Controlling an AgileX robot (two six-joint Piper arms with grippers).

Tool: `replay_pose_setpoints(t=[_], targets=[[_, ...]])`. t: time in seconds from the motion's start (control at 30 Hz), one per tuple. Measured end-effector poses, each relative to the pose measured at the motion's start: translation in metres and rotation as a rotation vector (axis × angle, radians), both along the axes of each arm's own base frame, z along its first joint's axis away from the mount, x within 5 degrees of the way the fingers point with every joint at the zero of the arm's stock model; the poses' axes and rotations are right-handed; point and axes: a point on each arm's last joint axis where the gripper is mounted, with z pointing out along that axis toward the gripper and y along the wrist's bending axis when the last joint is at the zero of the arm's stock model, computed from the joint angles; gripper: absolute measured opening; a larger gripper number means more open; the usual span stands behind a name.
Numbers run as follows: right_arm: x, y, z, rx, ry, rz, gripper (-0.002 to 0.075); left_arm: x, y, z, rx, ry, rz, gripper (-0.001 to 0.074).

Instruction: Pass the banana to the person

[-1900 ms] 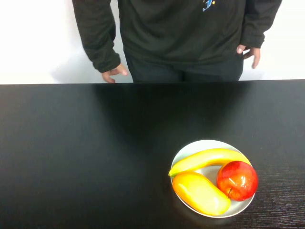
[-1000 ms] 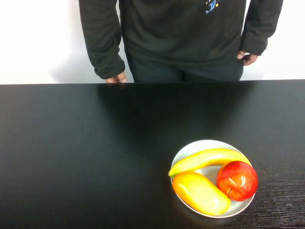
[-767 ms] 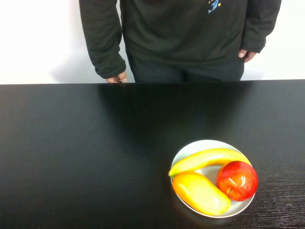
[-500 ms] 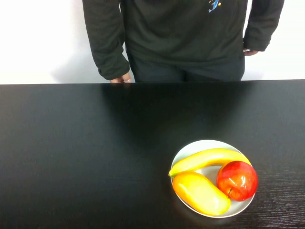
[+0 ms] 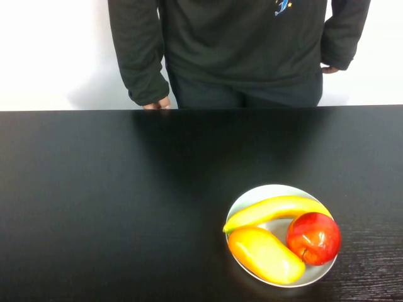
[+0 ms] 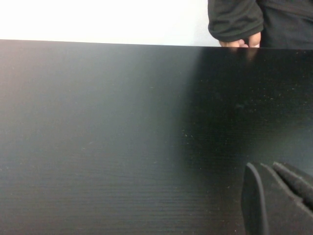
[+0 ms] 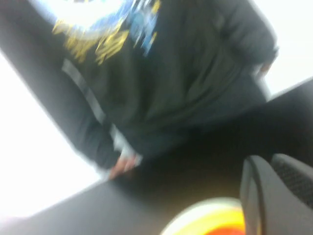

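Yellow and curved, the banana [image 5: 275, 210] lies across the far half of a white plate [image 5: 259, 195] in the lower right of the high view, its greenish tip at the plate's left edge. Beside it on the same plate sit 2 other fruits: a stubby yellow-orange mango [image 5: 265, 255] at the near left, touching the banana's underside, and a red apple [image 5: 313, 238] at the right, pressed against both. The plate rests on a black table [image 5: 113, 201] that fills the lower 2 thirds of the frame.

Behind the table's far edge, at the top centre, stands the person [image 5: 239, 44] in a dark sweatshirt, one bare hand [image 5: 157, 104] hanging just at the table edge.

Neither arm shows in the high view. The left gripper [image 6: 279, 200] appears only as dark finger parts in the lower right corner of its wrist view, low over bare table; whether it is apart or together cannot be told. The right gripper [image 7: 279, 193] likewise shows only a dark corner in its blurred wrist view, with the plate's rim and the person beyond; its state cannot be told either.
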Motion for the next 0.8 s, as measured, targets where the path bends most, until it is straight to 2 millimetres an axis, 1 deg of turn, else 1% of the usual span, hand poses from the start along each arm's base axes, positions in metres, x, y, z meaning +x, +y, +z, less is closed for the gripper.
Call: replay_pose_setpoints(t=[0.1, 0.2, 0.23, 0.27, 0.37, 0.47, 0.57, 0.7, 0.73, 0.8], targets=[[0.021, 0.009, 0.018, -0.162, 0.197, 0.141, -0.0010, 0.000, 0.000, 0.000, 0.000, 0.000, 0.000, -0.0004], [0.045, 0.013, 0.030, -0.324, 0.388, 0.264, -0.0010, 0.000, 0.000, 0.000, 0.000, 0.000, 0.000, -0.0004], [0.062, 0.009, 0.041, -0.350, 0.360, 0.208, -0.0010, 0.000, 0.000, 0.000, 0.000, 0.000, 0.000, -0.0004], [0.061, 0.013, 0.037, -0.425, 0.472, 0.346, -0.0010, 0.000, 0.000, 0.000, 0.000, 0.000, 0.000, -0.0004], [0.091, 0.014, 0.047, -0.570, 0.540, 0.457, -0.0010, 0.000, 0.000, 0.000, 0.000, 0.000, 0.000, -0.0004], [0.123, 0.015, 0.059, -0.651, 0.530, 0.521, -0.0010, 0.000, 0.000, 0.000, 0.000, 0.000, 0.000, -0.0004], [0.151, 0.025, 0.065, -0.707, 0.520, 0.588, -0.0010, 0.000, 0.000, 0.000, 0.000, 0.000, 0.000, -0.0004], [0.183, 0.053, 0.063, -0.855, 0.508, 0.709, 0.0004, 0.000, 0.000, 0.000, 0.000, 0.000, 0.000, -0.0004], [0.188, 0.064, 0.064, -0.901, 0.492, 0.743, 0.0015, 0.000, 0.000, 0.000, 0.000, 0.000, 0.000, -0.0004], [0.198, 0.085, 0.060, -1.017, 0.472, 0.813, 0.0061, 0.000, 0.000, 0.000, 0.000, 0.000, 0.000, -0.0004]])
